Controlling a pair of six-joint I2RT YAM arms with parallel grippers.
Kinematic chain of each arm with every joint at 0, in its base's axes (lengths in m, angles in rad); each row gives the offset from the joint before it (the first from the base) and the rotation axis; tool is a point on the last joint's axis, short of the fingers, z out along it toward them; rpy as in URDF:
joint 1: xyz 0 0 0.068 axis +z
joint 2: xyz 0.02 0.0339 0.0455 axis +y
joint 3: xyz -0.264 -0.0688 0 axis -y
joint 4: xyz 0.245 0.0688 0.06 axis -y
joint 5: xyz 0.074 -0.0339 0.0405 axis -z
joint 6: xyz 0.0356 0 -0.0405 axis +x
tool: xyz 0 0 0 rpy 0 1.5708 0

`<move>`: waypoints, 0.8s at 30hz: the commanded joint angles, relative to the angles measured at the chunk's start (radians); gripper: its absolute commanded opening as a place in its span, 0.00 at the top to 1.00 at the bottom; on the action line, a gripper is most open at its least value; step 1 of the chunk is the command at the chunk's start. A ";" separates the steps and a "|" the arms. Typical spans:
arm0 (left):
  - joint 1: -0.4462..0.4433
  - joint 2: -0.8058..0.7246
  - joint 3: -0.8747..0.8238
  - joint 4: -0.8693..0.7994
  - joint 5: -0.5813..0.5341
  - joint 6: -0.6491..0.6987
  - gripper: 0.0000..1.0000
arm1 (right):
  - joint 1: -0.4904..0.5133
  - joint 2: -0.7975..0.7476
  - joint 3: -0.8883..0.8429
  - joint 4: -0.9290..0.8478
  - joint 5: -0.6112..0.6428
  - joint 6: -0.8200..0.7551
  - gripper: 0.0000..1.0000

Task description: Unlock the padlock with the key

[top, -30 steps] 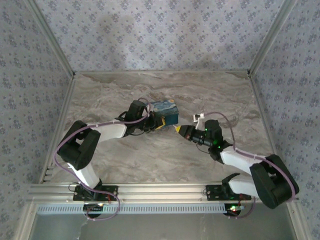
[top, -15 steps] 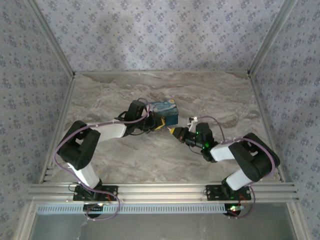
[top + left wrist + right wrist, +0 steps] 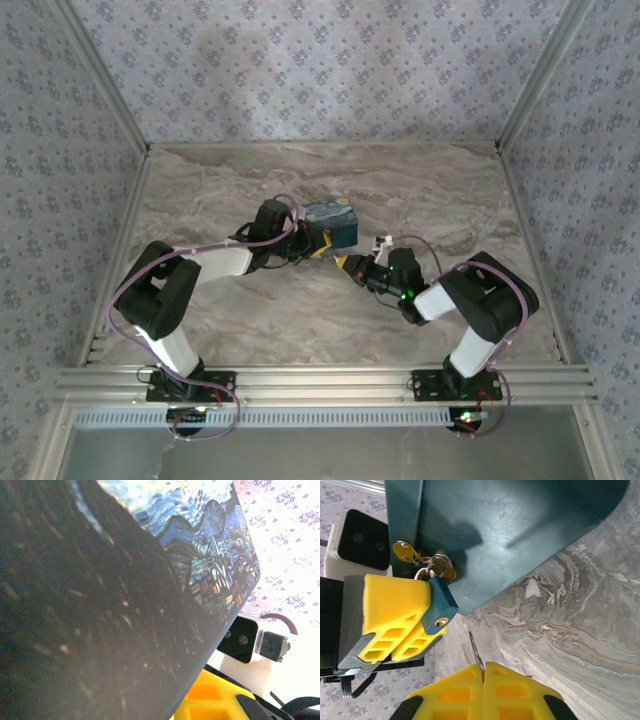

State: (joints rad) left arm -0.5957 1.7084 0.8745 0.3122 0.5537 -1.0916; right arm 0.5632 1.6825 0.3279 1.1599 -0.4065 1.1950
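Padlock (image 3: 439, 606) count is one: your right wrist camera shows it clamped by the left gripper (image 3: 402, 630) at the box (image 3: 510, 530) latch (image 3: 427, 562), one key (image 3: 475, 652) pinched in the right gripper (image 3: 483, 672), both too small overhead.

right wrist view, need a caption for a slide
right tool aims the key at the padlock, held by the left tool

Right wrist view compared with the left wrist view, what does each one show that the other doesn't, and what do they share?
Right wrist view: the padlock on the hasp of the box, pinched by the left claw, the key poking from the shut right claw, and the marble table. Left wrist view: the box's painted night-sky face. Both: the box, yellow claw padding and the opposite wrist's camera.
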 commanded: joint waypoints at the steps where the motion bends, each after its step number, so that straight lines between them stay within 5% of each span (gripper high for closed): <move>1: 0.005 -0.036 -0.016 0.071 0.020 -0.024 0.91 | 0.006 0.019 0.020 0.080 0.008 0.025 1.00; 24: 0.003 -0.029 -0.055 0.153 0.001 -0.059 0.91 | 0.018 0.102 -0.007 0.232 0.034 0.117 1.00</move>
State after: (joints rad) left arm -0.5957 1.7084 0.8253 0.4149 0.5526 -1.1465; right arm 0.5705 1.7721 0.3363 1.3251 -0.4011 1.2873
